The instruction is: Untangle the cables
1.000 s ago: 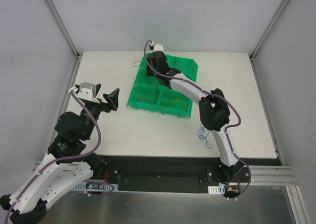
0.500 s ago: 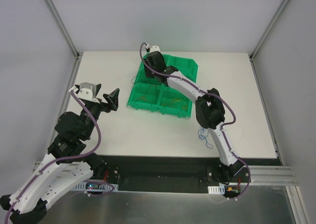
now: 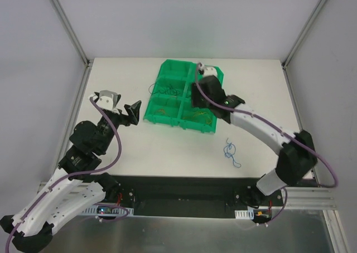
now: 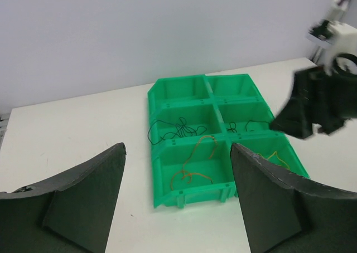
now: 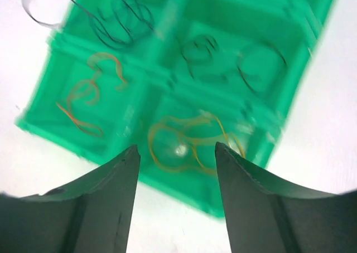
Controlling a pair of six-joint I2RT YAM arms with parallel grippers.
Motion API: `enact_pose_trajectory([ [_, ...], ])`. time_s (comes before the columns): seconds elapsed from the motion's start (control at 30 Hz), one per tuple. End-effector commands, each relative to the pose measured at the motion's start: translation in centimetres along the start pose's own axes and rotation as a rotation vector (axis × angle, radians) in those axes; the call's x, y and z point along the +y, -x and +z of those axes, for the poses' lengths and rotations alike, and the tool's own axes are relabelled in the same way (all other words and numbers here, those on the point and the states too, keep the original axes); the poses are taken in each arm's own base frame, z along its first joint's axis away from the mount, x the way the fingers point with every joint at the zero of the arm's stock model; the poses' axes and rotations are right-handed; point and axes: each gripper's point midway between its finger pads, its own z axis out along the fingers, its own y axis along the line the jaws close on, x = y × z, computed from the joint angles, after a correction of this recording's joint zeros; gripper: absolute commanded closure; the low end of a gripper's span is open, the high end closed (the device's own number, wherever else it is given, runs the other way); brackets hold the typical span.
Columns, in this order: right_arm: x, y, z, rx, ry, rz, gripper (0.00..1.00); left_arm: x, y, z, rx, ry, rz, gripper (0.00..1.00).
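A green six-compartment tray (image 3: 215,73) holds loose cables. A black cable (image 3: 162,89) lies in its middle-left bin and loops over the left rim. An orange cable (image 3: 162,111) is in the near-left bin and a yellow cable (image 3: 199,116) in the near-right. A blue cable (image 3: 230,151) lies on the table, right of the tray. My right gripper (image 3: 196,97) hovers open and empty over the tray's right side; in its wrist view it (image 5: 176,147) frames the yellow cable (image 5: 184,139). My left gripper (image 3: 125,112) is open and empty, left of the tray, facing it (image 4: 177,152).
White table with a metal frame post at each back corner and walls around. In the left wrist view the right arm (image 4: 318,102) hangs over the tray's right bins. Another thin black cable (image 4: 254,125) sits in the middle-right bin.
My right gripper opened and swung from the tray's far-left corner to its right side. The black cable it let go now lies in the middle-left bin. The left arm shifted slightly toward the tray.
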Motion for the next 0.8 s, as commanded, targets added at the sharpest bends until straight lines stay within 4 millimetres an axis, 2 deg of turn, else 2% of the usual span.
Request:
enact_pose_trajectory([
  [0.0, -5.1, -7.0, -4.0, 0.018, -0.106, 0.132, 0.39, -1.4, 0.8, 0.4, -0.011, -0.063, -0.045, 0.25],
  [0.03, -6.8, -8.5, -5.2, 0.012, -0.153, 0.166, 0.35, -1.6, 0.7, 0.4, -0.008, -0.072, -0.052, 0.25],
  [0.1, -9.8, -12.9, -7.2, 0.047, -0.242, 0.231, 0.29, -2.0, 0.7, 0.4, -0.006, -0.097, -0.054, 0.24],
  [0.17, -11.6, -16.5, -8.7, 0.078, -0.278, 0.291, 0.25, -2.6, 0.7, 0.4, 0.001, -0.121, -0.088, 0.24],
  [0.23, -12.8, -19.4, -9.9, 0.115, -0.301, 0.332, 0.25, -3.2, 0.4, 0.5, 0.016, -0.149, -0.092, 0.24],
  [0.33, -13.5, -22.5, -11.0, 0.175, -0.308, 0.38, 0.25, -4.5, -0.5, 1.1, 0.058, -0.205, -0.087, 0.27],
  [0.53, -12.7, -25.4, -12.0, 0.268, -0.245, 0.417, 0.32, -6.5, -2.2, 1.8, 0.144, -0.291, -0.102, 0.28],
  [0.67, -11.3, -27.0, -12.4, 0.359, -0.181, 0.429, 0.45, -6.9, -2.5, 1.9, 0.156, -0.305, -0.105, 0.28],
  [0.77, -11.1, -27.8, -12.6, 0.386, -0.165, 0.416, 0.52, -6.9, -2.7, 2.0, 0.163, -0.303, -0.102, 0.28],
])
